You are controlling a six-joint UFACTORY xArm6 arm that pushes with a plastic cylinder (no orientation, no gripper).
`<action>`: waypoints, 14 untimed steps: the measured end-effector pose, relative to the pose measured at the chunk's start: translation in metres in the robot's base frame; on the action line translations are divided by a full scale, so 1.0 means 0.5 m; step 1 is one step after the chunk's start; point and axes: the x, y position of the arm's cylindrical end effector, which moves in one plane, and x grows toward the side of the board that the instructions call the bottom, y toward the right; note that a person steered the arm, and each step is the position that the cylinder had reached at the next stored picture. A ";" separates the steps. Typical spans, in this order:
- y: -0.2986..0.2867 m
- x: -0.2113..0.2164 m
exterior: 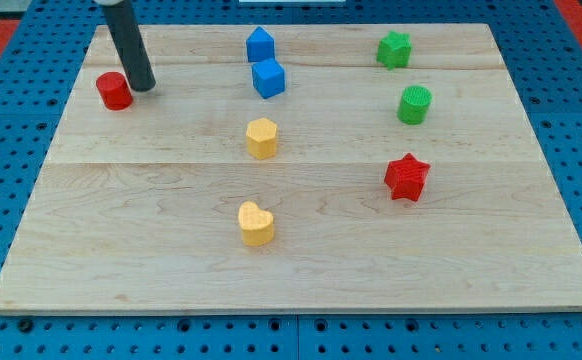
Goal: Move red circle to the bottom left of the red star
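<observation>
Near the bench's [301, 270] top-left corner, the red circle [114, 90] is sitting with my tip [142, 87] just beside it on the view's right; no fingers are showing. Well apart, the red star [407, 177] is lying at the right. Between them are standing two blue blocks [260, 45] [268, 78], a yellow hexagon [262, 138] and a yellow heart [256, 224]. Two green blocks [394, 49] [414, 105] are sitting above the star.

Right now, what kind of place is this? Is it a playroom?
Probably not a playroom but a robot test bench. A wooden board lies on a blue pegboard full of holes. My tip sits just right of the red circle, far from the red star.
</observation>
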 end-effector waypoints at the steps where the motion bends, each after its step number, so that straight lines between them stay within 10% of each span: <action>1: -0.074 -0.018; 6: 0.047 0.019; 9: 0.173 0.239; 14: 0.325 0.328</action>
